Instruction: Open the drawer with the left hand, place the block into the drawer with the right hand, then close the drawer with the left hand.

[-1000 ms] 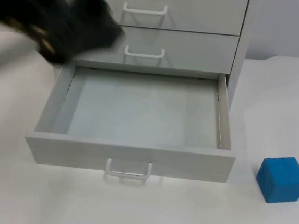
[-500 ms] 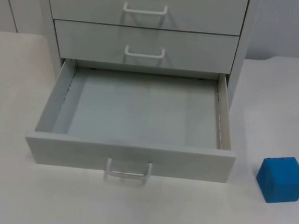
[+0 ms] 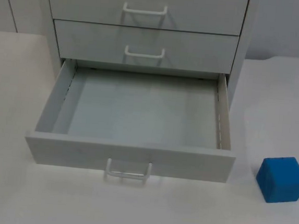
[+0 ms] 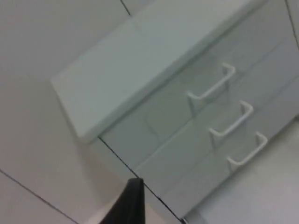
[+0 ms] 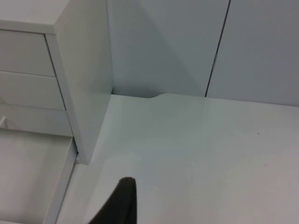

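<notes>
A white tabletop ends at a grey partition wall. On it stands a white cabinet whose bottom drawer is pulled fully out toward the camera, its long axis running side to side. The blue block sits on the tabletop just right of the drawer front (1 corner turned forward). The left tool looks from above at the cabinet's 3 handles; the right tool hangs over the tabletop beside the cabinet. Whether either is apart or together, I cannot tell.

Tapered matte black fingers, smooth and unmarked.
</notes>
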`<state>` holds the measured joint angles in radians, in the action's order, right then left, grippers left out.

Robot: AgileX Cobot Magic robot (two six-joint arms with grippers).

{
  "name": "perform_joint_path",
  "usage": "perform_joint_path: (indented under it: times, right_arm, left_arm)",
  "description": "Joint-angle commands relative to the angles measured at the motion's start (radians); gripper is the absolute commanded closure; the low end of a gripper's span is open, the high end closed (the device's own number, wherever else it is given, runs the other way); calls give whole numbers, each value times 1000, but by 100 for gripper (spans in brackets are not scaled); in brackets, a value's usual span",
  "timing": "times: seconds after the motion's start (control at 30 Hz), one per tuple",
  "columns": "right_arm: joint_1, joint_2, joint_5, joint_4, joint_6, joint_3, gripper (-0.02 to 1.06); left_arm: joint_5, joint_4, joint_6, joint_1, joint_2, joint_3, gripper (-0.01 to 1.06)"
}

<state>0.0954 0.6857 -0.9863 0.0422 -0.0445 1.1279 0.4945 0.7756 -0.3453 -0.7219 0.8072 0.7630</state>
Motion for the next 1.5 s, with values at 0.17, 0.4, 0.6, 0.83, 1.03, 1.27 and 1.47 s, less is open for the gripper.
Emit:
perform_joint_path:
  times: [0.17,0.4,0.6,0.83,1.03,1.27,1.47]
  right_arm:
    - [-1,-3,10,-2,-15,5,0]
    - [-1,-3,10,-4,-21,5,0]
    - [-1,-3,10,0,-27,5,0]
    - [-1,0,-8,-17,29,-77,0]
    - [-1,21,118,-53,95,-263,0]
    - [-1,208,236,-119,71,-390,0]
    - [-1,372,320,-149,51,-390,0]
  left_arm:
    - [-415,-246,22,329,155,-2,0]
    - [-413,-424,4,536,157,-2,0]
    - [-364,-690,31,745,145,0,0]
    - [-299,-652,156,723,69,0,0]
    - [-290,-652,166,721,63,0,0]
    - [-290,-652,166,721,65,0,0]
    - [-255,-652,166,721,65,0,0]
